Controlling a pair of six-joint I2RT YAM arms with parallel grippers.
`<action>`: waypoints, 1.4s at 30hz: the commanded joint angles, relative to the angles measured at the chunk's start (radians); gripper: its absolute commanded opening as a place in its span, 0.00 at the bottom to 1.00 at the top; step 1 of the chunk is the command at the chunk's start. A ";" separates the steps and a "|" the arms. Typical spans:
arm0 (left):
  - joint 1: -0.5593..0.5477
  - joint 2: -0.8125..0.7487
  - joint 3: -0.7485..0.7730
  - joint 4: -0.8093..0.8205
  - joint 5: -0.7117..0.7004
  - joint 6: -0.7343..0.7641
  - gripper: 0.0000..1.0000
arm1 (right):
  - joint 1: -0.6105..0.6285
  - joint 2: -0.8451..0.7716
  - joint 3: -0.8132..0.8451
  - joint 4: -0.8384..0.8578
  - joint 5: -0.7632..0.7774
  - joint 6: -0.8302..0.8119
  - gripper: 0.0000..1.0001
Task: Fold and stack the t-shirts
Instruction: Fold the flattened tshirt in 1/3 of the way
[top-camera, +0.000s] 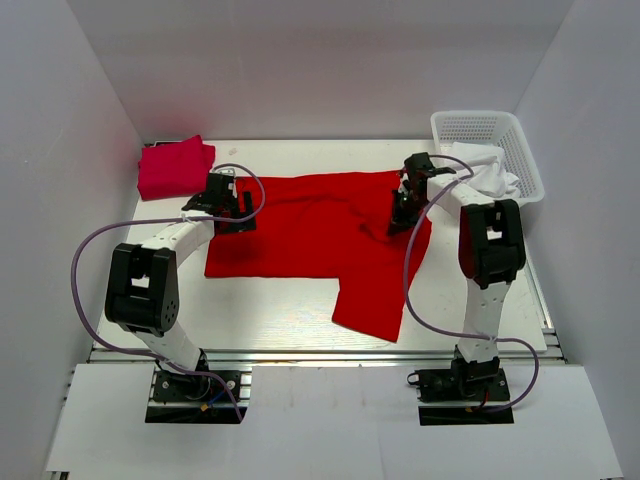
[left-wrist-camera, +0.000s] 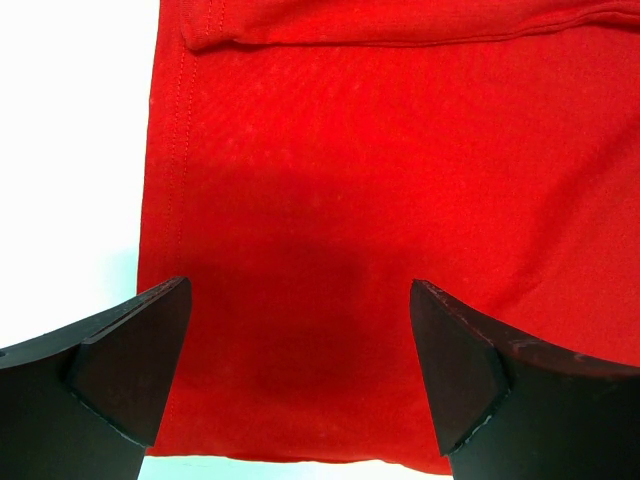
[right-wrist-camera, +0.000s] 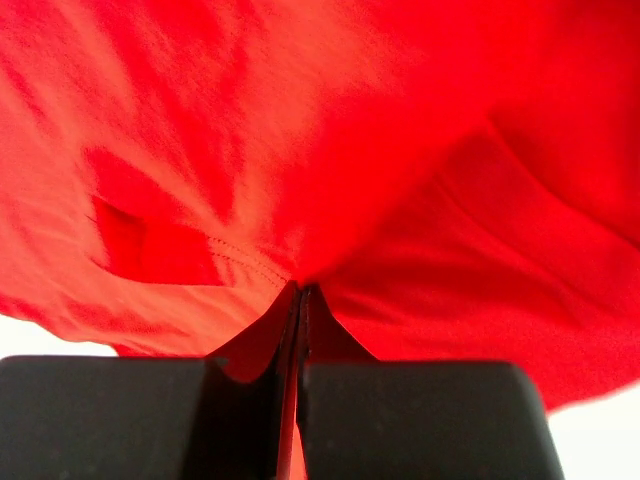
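Hem of red t-shirt (top-camera: 310, 225) below spread left jaws | right jaws clamping fold

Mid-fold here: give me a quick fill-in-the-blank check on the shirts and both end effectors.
The right end effector is ___ on the red t-shirt.
The left end effector, above it, has jaws ___.
The folded crimson t-shirt lies at the table's far ___ corner.
Missing: shut; open; left.

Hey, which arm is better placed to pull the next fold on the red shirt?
Probably right. The right gripper is shut on the red t-shirt; the left gripper hangs open over its left edge, gripping nothing.
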 joint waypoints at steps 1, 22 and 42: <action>0.005 -0.023 0.023 0.005 -0.010 0.005 1.00 | -0.006 -0.079 0.024 -0.109 0.108 0.002 0.00; 0.005 -0.110 -0.017 -0.098 -0.022 -0.044 1.00 | 0.014 -0.235 -0.043 0.039 0.087 -0.099 0.87; 0.014 -0.339 -0.293 -0.141 -0.025 -0.246 1.00 | 0.163 0.001 -0.089 0.407 -0.136 -0.050 0.90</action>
